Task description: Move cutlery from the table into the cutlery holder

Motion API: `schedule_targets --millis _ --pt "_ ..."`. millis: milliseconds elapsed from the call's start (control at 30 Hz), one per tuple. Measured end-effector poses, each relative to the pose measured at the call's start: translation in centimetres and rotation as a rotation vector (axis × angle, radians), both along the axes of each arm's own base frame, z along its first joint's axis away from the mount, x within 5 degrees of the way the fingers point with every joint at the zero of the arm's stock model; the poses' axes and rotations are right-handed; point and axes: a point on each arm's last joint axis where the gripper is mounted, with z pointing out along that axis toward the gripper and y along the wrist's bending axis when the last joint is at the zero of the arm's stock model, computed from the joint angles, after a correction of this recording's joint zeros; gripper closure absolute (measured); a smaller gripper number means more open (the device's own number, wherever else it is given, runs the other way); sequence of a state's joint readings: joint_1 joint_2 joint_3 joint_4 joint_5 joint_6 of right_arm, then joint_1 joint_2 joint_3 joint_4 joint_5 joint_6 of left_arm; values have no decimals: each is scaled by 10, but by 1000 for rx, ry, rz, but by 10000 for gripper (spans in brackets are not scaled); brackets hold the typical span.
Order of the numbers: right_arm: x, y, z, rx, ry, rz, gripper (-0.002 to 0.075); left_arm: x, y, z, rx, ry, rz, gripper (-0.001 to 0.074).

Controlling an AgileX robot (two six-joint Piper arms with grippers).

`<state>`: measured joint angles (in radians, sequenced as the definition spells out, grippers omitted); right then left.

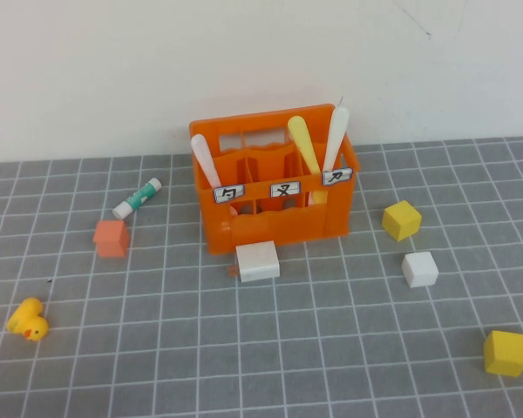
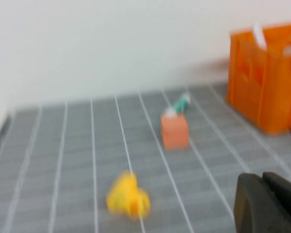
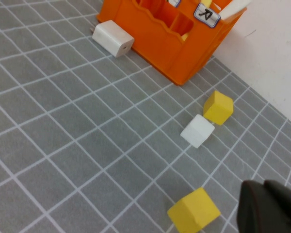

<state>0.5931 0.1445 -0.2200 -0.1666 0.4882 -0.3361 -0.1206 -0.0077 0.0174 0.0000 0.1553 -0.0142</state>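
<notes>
The cutlery holder (image 1: 275,178) stood at the far middle of the table (image 1: 331,348), and all 3 pieces were in it: a white knife (image 1: 206,161) in the left compartment, a yellow knife (image 1: 303,142) and a pale spoon (image 1: 335,135) at the right. No cutlery lay loose, so the job looked done. The left gripper (image 2: 264,204) hung high at the near left, closed and empty; the right gripper (image 3: 266,211) sat near right, also closed on nothing. Around the crate lay scattered blocks, a rubber duck (image 1: 28,320) and a tube (image 1: 137,198), against a plain white wall (image 1: 244,52).

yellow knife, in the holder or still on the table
In: the yellow knife stands leaning inside the orange cutlery holder, its tip above the rim.
</notes>
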Motion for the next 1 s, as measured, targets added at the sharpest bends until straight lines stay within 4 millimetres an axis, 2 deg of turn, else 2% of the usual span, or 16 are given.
schedule_targets --millis 167,433,1000 --pt "0 0 -1 5 6 1 727 -3 1 -17 -91 182 24 736" --pt "0 0 -1 7 8 2 727 -3 1 -17 -125 188 34 735" --pt "0 0 -1 7 8 2 727 -3 3 -17 -85 184 58 736"
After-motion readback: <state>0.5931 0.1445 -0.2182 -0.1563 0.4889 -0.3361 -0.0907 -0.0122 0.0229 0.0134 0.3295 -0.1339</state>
